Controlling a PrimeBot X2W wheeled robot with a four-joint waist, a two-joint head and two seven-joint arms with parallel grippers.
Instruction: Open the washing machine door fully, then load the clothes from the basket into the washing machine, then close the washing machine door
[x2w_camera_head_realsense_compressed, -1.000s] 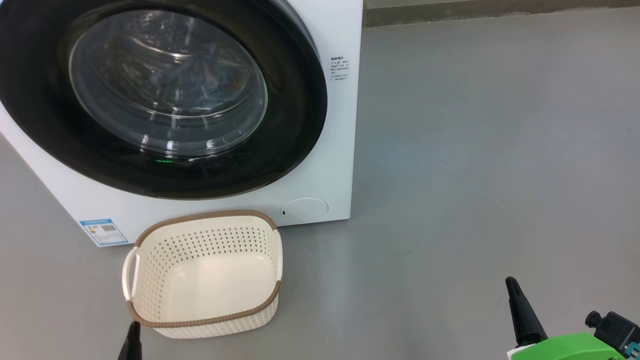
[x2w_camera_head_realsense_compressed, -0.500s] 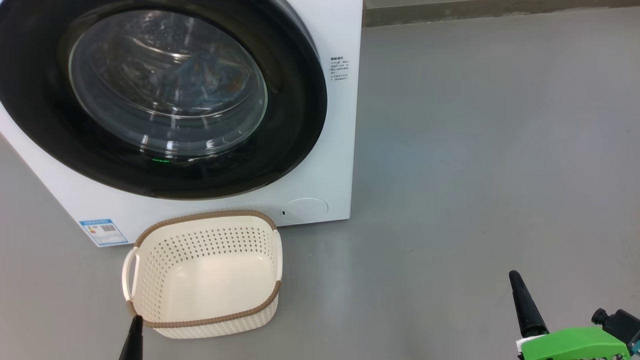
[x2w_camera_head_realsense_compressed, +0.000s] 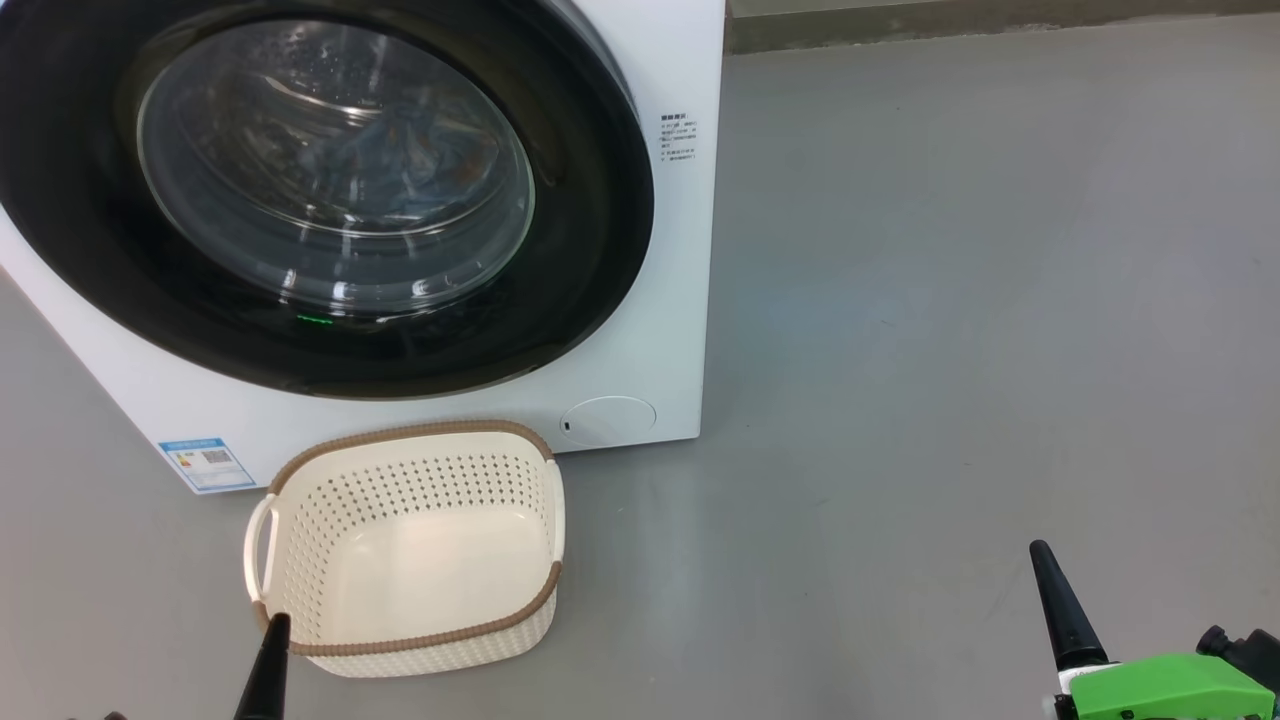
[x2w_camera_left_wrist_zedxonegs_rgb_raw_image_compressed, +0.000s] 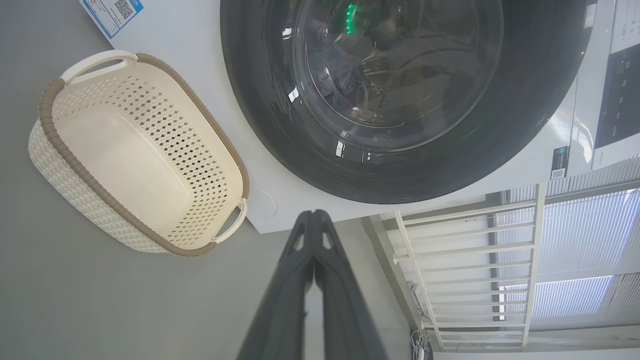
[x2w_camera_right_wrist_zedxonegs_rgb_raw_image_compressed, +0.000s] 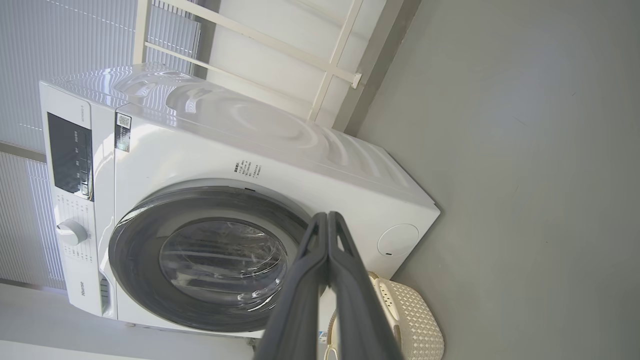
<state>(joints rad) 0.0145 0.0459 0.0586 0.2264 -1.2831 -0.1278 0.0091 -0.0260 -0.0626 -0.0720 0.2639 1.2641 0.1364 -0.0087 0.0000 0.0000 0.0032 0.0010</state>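
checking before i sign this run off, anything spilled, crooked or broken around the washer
Nothing stands out. The washing machine door sits shut, the clothes lie behind its glass, and the basket stands upright and empty.

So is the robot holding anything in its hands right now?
No. Both the left gripper and the right gripper are shut on nothing; the basket sits empty.

We see a smooth grey floor (x2w_camera_head_realsense_compressed: 950, 300), a darker skirting strip (x2w_camera_head_realsense_compressed: 1000, 25) along its far edge, a white railing (x2w_camera_left_wrist_zedxonegs_rgb_raw_image_compressed: 534, 245) and pale slatted blinds (x2w_camera_left_wrist_zedxonegs_rgb_raw_image_compressed: 580, 235) behind it.
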